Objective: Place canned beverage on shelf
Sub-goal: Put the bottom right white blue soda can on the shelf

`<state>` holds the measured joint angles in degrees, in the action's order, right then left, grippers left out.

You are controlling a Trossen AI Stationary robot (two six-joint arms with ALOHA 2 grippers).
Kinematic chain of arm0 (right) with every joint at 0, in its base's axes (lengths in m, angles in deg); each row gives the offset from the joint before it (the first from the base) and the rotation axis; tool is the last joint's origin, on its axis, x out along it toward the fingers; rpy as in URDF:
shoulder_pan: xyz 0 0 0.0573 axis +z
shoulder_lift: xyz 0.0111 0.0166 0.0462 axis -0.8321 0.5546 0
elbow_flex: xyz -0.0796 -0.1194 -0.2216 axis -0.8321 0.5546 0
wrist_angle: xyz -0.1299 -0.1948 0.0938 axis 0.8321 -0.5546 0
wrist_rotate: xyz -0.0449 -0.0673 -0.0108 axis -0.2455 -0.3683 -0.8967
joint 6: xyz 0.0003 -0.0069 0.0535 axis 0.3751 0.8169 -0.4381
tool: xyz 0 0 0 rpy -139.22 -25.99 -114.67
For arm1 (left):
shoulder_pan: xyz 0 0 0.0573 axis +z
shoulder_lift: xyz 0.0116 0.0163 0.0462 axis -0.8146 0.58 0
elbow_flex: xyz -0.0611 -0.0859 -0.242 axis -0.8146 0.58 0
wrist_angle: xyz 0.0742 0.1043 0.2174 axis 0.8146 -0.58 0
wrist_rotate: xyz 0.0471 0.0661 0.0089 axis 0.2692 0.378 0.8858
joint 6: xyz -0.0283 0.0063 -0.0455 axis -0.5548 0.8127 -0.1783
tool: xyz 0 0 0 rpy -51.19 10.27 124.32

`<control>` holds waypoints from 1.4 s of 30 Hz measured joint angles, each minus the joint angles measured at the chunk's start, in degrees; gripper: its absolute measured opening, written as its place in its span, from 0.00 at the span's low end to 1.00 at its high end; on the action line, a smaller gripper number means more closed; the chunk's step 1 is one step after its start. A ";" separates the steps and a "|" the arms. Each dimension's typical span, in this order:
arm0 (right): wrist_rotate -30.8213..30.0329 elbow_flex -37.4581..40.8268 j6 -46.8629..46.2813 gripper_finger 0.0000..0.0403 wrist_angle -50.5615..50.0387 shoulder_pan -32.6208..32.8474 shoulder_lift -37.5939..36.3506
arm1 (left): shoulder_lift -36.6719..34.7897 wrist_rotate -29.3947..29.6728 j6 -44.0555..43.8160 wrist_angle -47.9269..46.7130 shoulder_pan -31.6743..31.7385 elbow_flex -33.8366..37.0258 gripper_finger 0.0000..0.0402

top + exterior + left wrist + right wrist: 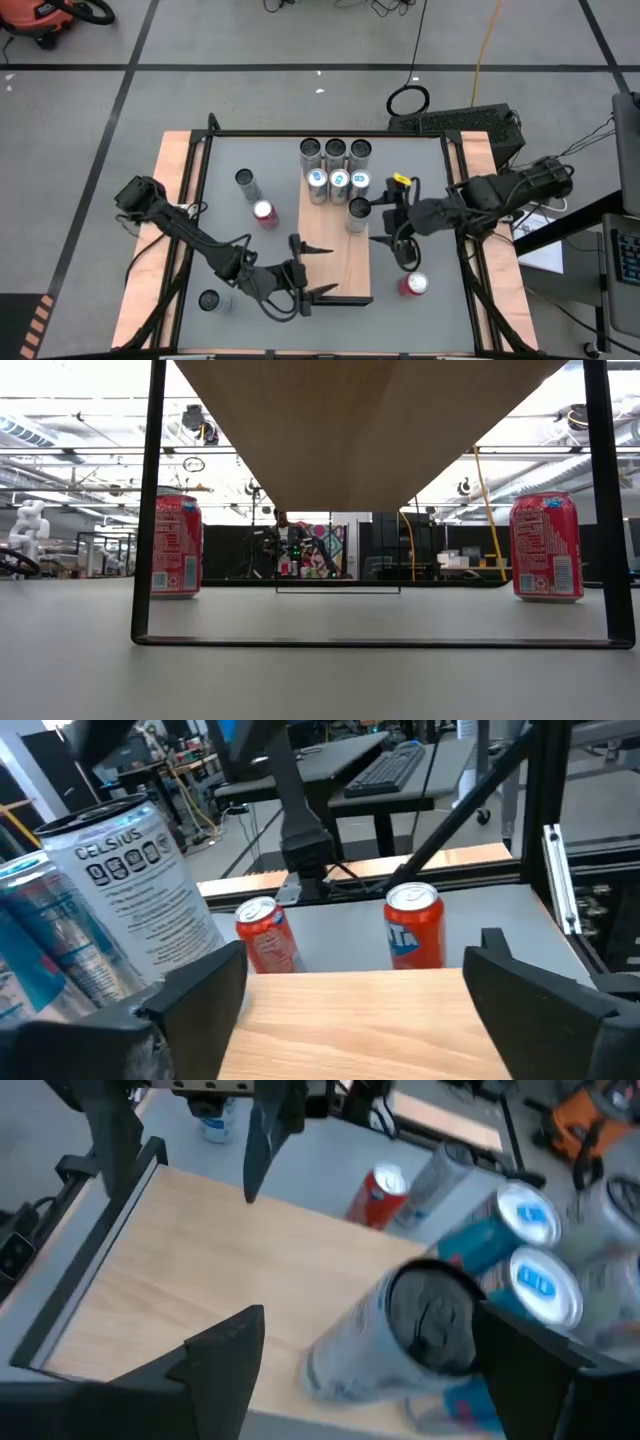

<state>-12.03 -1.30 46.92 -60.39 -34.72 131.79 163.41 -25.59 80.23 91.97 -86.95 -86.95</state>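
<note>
The shelf (335, 255) is a light wood board in the middle of the table. Several canned beverages stand in rows at its far end (336, 166). One more silver can with a dark top (357, 210) (425, 1325) stands alone just nearer. My right gripper (385, 222) (370, 1320) hangs open beside and above that lone can, touching nothing. My left gripper (318, 270) (355, 980) is open over the shelf's near end, level, with nothing between its fingers.
On the grey tabletop left of the shelf stand a red can (264, 212) and a silver can (245, 180), with another can (208, 300) near the left arm. A red can (415, 285) stands right of the shelf. Black frame posts (150, 500) carry the shelf.
</note>
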 joint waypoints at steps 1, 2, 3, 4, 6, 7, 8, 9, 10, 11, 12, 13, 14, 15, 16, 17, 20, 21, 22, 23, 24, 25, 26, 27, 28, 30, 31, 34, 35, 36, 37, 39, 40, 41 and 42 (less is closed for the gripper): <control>-1.05 0.00 -1.54 0.74 -0.80 0.86 -0.23 | 0.00 0.00 -0.06 0.09 0.41 0.00 0.88; -2.04 0.00 -3.12 0.74 -1.52 1.70 -0.45 | 0.00 0.00 -0.40 0.06 0.81 0.00 0.86; -3.40 0.00 -4.67 0.74 -2.38 2.67 -0.64 | 0.00 0.04 -0.85 0.00 1.33 0.00 0.83; -5.03 0.00 -6.23 0.74 -3.24 3.79 -0.83 | 0.00 0.10 -1.22 0.00 1.99 0.00 0.81; -10.00 0.00 -10.08 0.74 -5.36 6.15 -0.89 | 0.00 0.24 -1.40 0.00 3.43 0.00 0.77; -12.61 0.02 -12.26 0.74 -6.87 7.31 -0.89 | 0.00 0.26 -1.40 -0.09 4.17 0.00 0.75; -15.19 0.02 -14.63 0.74 -8.43 8.56 -0.86 | 0.00 0.22 -1.40 -0.17 4.93 0.00 0.72; -17.40 0.22 -17.06 0.74 -9.64 9.81 -0.82 | 0.00 -0.03 -1.40 -0.28 5.59 0.00 0.70; -19.54 0.89 -19.14 0.74 -10.05 10.97 -0.90 | 0.00 -0.93 -1.41 -0.25 6.32 0.00 0.67; -21.11 1.85 -20.87 0.74 -10.18 12.02 -1.07 | 0.00 -1.82 -1.42 -0.24 6.99 0.00 0.65; -22.24 3.06 -22.30 0.74 -10.19 13.11 -1.25 | 0.00 -2.59 -1.43 -0.27 7.56 0.00 0.62; -23.06 4.57 -23.72 0.74 -10.09 14.02 -1.51 | 0.00 -3.08 -1.46 -0.29 8.07 0.00 0.60; -23.43 6.07 -25.36 0.74 -10.00 14.84 -1.72 | 0.00 -3.51 -1.46 -0.30 8.50 0.00 0.57; -23.79 7.84 -27.03 0.74 -9.41 15.51 -1.93 | 0.00 -3.99 -1.44 -0.28 8.85 0.00 0.54; -24.29 9.68 -28.62 0.74 -8.65 16.00 -2.10 | 0.00 -4.25 -1.46 -0.30 9.19 0.00 0.52; -24.92 11.51 -29.94 0.74 -7.47 16.55 -2.14 | 0.00 -4.32 -1.46 -0.52 9.49 0.00 0.49; -24.92 16.48 -31.57 0.74 -2.88 17.73 -2.03 | 0.00 -4.48 -1.92 -1.89 10.38 0.00 0.42; -24.88 18.08 -31.53 0.74 -0.63 17.95 -2.03 | 0.00 -4.55 -2.72 -2.70 10.72 0.00 0.40; -24.86 19.66 -31.27 0.74 2.12 18.00 -2.05 | 0.00 -4.66 -3.65 -3.73 11.11 0.00 0.38; -24.86 20.99 -30.71 0.74 4.70 18.00 -2.07 | 0.00 -4.68 -4.83 -5.01 11.59 0.00 0.36; -24.82 22.17 -30.12 0.74 6.90 17.98 -2.07 | 0.00 -4.68 -5.98 -6.22 12.02 0.00 0.35; -24.85 23.15 -29.74 0.74 8.64 17.96 -2.06 | 0.00 -4.66 -7.04 -6.98 12.33 0.00 0.33; -24.85 24.02 -29.57 0.74 10.27 17.92 -2.05 | 0.02 -4.63 -7.63 -7.37 12.58 0.00 0.32; -24.88 24.81 -29.47 0.74 11.76 17.89 -2.06 | 0.02 -4.63 -8.16 -7.42 12.75 0.00 0.31; -24.87 25.48 -29.30 0.74 12.93 17.89 -2.07 | 0.02 -4.63 -8.40 -7.38 12.81 0.00 0.30; -24.84 26.16 -29.08 0.74 13.49 17.93 -2.05 | 0.02 -4.66 -8.52 -7.25 12.92 0.00 0.29; -24.86 26.30 -29.18 0.74 13.52 17.93 -2.05 | 0.02 -4.68 -8.50 -7.26 13.10 0.00 0.28; -24.97 26.32 -29.87 0.74 13.60 17.91 -2.05 | 0.45 -5.31 -8.72 -6.71 13.96 -0.01 0.28; -25.01 26.34 -29.93 0.74 13.71 17.91 -2.05 | 0.70 -5.61 -8.85 -6.71 14.25 -0.02 0.28; -24.99 26.34 -29.91 0.74 14.03 17.91 -2.05 | 1.00 -5.63 -8.88 -6.93 14.57 -0.02 0.28; -25.01 26.34 -29.86 0.74 14.42 17.91 -2.05 | 1.39 -5.66 -8.90 -6.81 14.89 -0.02 0.28; -25.04 26.34 -29.81 0.74 14.99 17.91 -2.04 | 1.91 -5.75 -8.92 -6.67 15.32 -0.02 0.28; -25.04 26.34 -29.81 0.74 15.20 17.91 -1.94 | 2.20 -5.77 -8.93 -6.43 15.56 -0.02 0.28; -25.04 26.34 -29.78 0.74 15.40 17.91 -1.85 | 2.33 -5.79 -8.92 -6.42 15.62 -0.02 0.28; -25.03 26.34 -29.78 0.74 15.33 17.91 -1.83 | 2.36 -5.79 -8.92 -6.36 15.64 -0.02 0.28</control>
<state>-37.07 25.04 17.14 -45.06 -16.81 129.96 165.77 -31.38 71.31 85.61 -71.30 -86.97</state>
